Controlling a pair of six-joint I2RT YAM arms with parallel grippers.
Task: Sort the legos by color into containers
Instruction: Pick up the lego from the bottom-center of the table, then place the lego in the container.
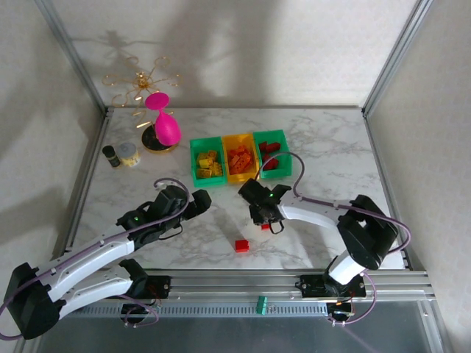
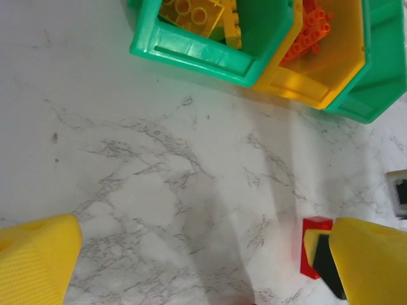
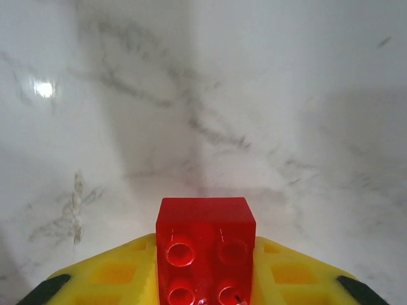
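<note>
Three containers stand in a row at the back: a green bin [image 1: 206,160] [image 2: 191,51] with yellow legos, a yellow-orange bin [image 1: 241,157] [image 2: 324,60] with orange legos, and a green bin [image 1: 272,153] [image 2: 381,76] with red ones. My right gripper [image 1: 263,217] [image 3: 205,260] is low over the table in front of them, shut on a red lego [image 3: 205,222] [image 1: 265,226]. Another red lego [image 1: 241,245] [image 2: 311,248] lies on the marble, just showing at the bottom edge of my left wrist view. The left gripper is wide open and holds nothing.
At the back left stand a pink goblet-shaped thing [image 1: 165,126], a gold wire ornament [image 1: 140,79], a small round tin [image 1: 129,154] and a dark little cylinder [image 1: 110,156]. Metal frame posts rise at the back corners, and a rail [image 1: 257,279] runs along the near edge.
</note>
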